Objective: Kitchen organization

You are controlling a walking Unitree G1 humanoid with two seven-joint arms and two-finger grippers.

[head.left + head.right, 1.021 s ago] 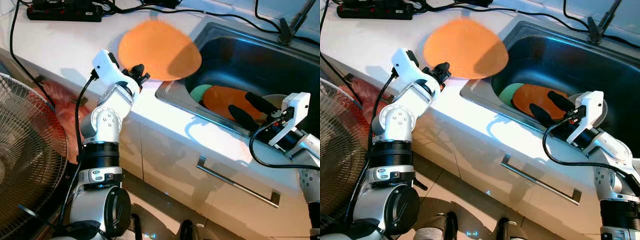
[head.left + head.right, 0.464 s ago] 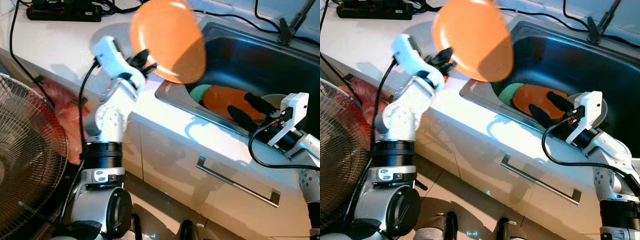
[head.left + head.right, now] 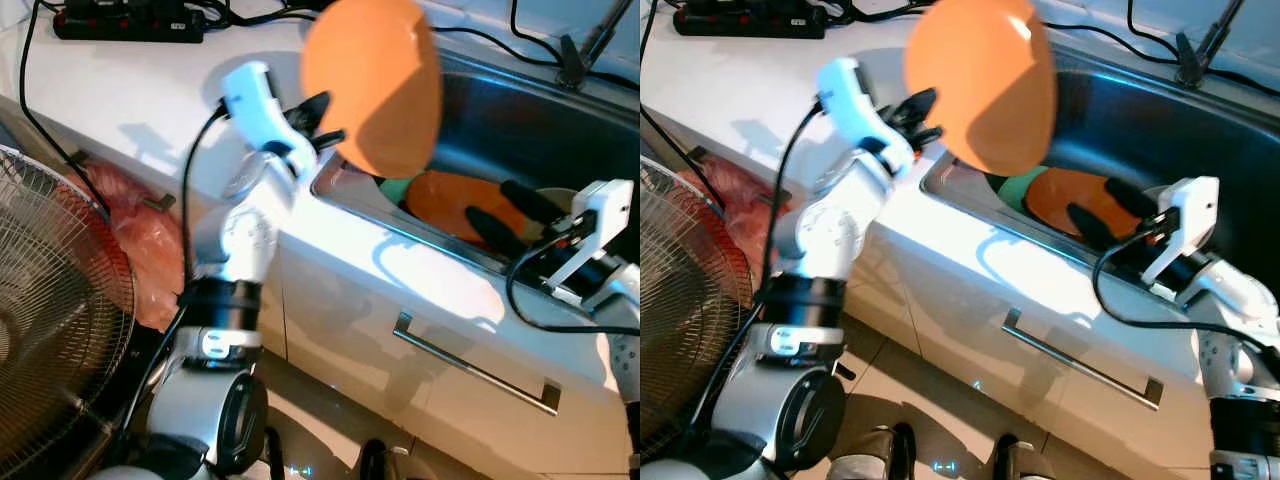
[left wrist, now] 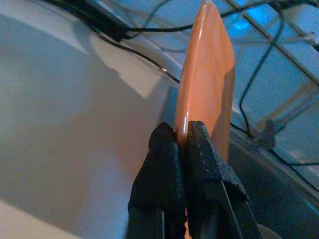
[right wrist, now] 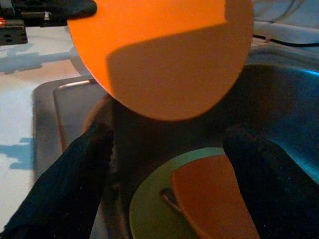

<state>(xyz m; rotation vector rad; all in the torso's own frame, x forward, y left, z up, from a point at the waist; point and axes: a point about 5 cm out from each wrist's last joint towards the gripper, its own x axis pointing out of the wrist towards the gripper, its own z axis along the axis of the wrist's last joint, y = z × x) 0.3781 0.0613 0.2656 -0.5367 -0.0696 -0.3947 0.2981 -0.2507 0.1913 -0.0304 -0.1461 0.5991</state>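
My left gripper (image 3: 325,120) is shut on the rim of an orange plate (image 3: 375,85), which it holds tilted on edge in the air over the left end of the steel sink (image 3: 500,110). The left wrist view shows both fingers (image 4: 172,164) pinching the plate (image 4: 207,79). Inside the sink lie a second orange plate (image 3: 450,195) and a green plate (image 3: 398,186) beneath it. My right gripper (image 3: 508,212) stands open at the sink's front rim, just over the orange plate in the basin (image 5: 209,199).
A white counter (image 3: 130,90) runs left of the sink, with a black power strip (image 3: 130,22) and cables at its back. A faucet base (image 3: 580,60) stands behind the basin. A standing fan (image 3: 50,320) and a red bag (image 3: 150,250) are at floor level left.
The left arm has lifted the orange plate off the counter, tipped it on edge and carried it right, over the sink. The right gripper has hardly moved.
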